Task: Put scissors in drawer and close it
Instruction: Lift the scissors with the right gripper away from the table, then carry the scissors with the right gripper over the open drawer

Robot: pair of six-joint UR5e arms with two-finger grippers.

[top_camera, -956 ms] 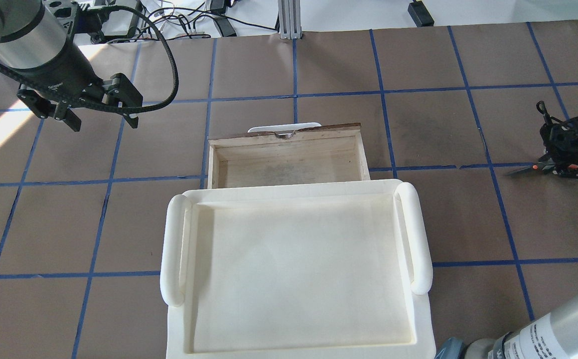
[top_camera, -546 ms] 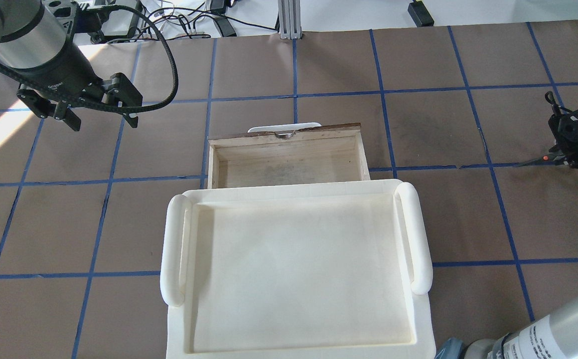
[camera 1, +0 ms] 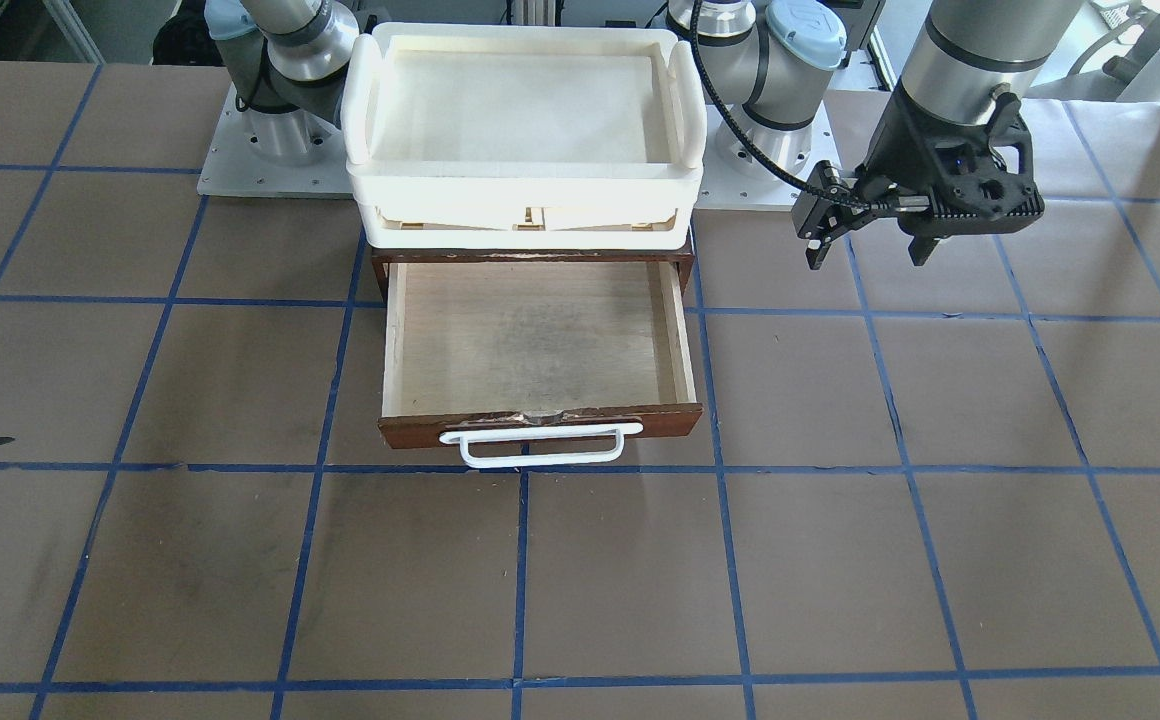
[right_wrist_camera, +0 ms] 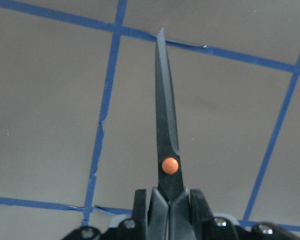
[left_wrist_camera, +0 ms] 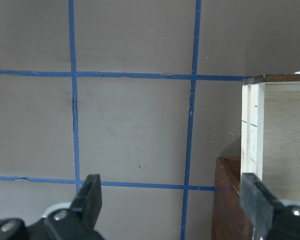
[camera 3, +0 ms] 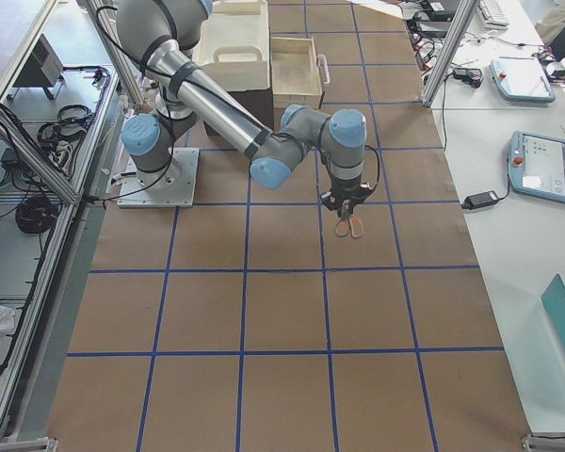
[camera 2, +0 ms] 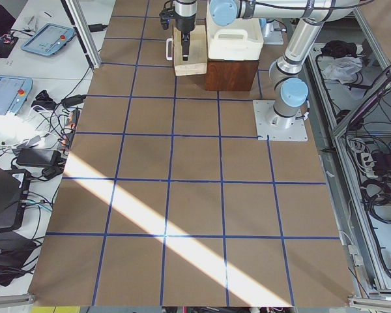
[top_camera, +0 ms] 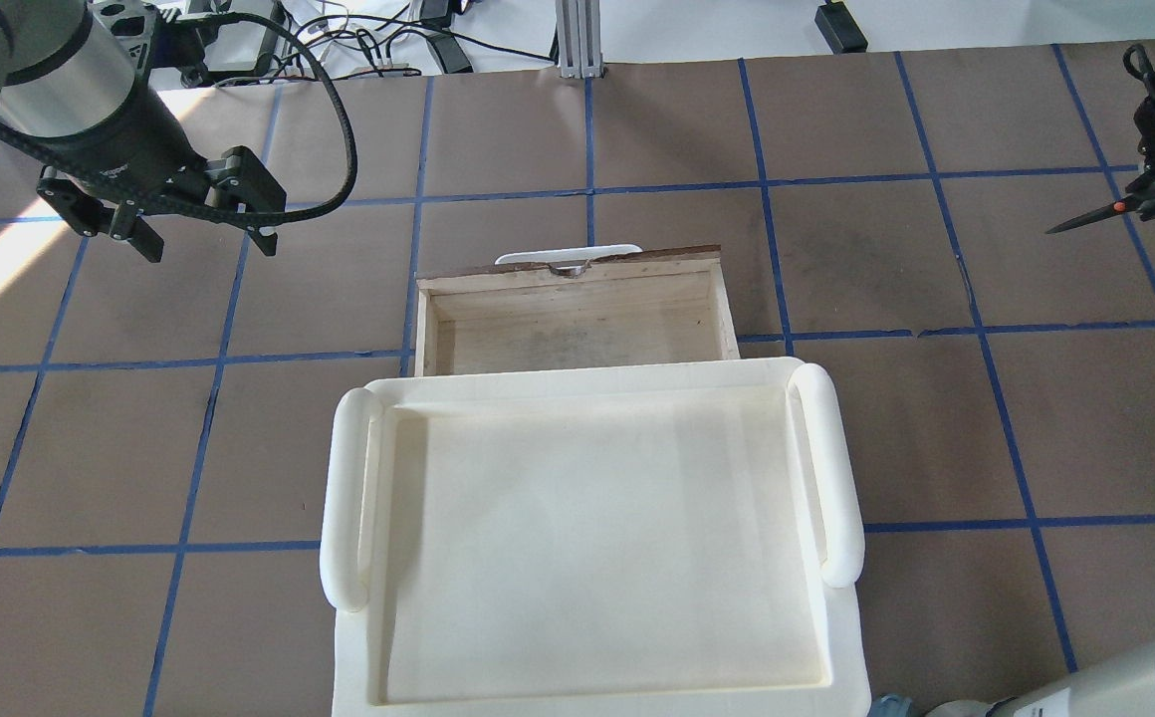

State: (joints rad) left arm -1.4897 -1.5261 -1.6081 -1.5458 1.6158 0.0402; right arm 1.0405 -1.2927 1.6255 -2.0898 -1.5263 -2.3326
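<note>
- The right claw (right_wrist_camera: pixel 168 200) is clamped on the scissors (right_wrist_camera: pixel 166 145), at the right side of the counter (top_camera: pixel 936 448) and well apart from the open drawer (camera 1: pixel 530 340).
- The left claw (top_camera: pixel 207 244) hangs with its fingers apart.
- The step seems to be the carry. The next move calls for reaching over the drawer and then releasing.
- No writing is readable.

drawer (top_camera: pixel 577 334): out from under tray (top_camera: pixel 587 376), mid-table
scissors (top_camera: pixel 1095 217): in right gripper (right_wrist_camera: pixel 168 197), well right of drawer
left gripper (top_camera: pixel 207 244): well left of drawer
</note>
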